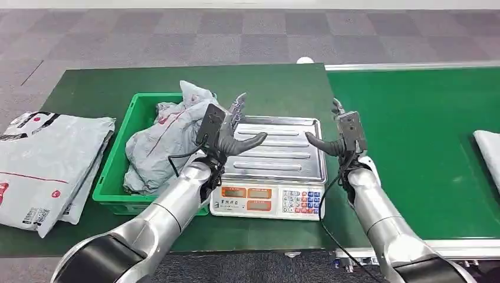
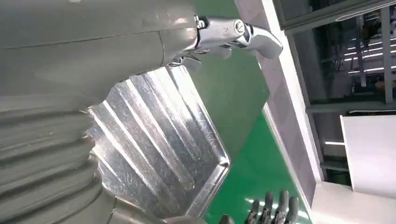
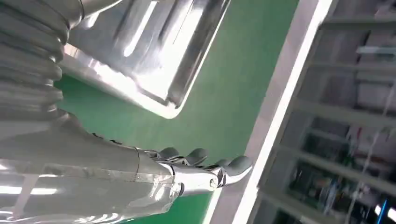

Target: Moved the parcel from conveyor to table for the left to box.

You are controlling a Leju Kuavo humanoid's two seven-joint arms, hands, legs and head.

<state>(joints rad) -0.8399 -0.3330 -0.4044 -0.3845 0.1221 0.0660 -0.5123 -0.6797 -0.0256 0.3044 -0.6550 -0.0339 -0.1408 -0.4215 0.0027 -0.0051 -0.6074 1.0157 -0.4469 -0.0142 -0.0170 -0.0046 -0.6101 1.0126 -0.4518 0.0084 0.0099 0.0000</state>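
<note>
Both robot hands are hovering over the steel pan of the scale (image 1: 283,150), holding nothing: the left robot hand (image 1: 233,132) with fingers spread apart at the pan's left edge, the right robot hand (image 1: 336,138) likewise open at its right edge. A grey parcel (image 1: 489,153) is lying on the green conveyor (image 1: 413,130), well apart from the right robot hand. More grey bags are filling the green bin (image 1: 118,171) on the surface (image 1: 88,88)

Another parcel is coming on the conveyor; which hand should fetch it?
Probably the right hand: open, beside the belt, nearer the parcel at its far right. The left hand hovers by the bin.
</note>
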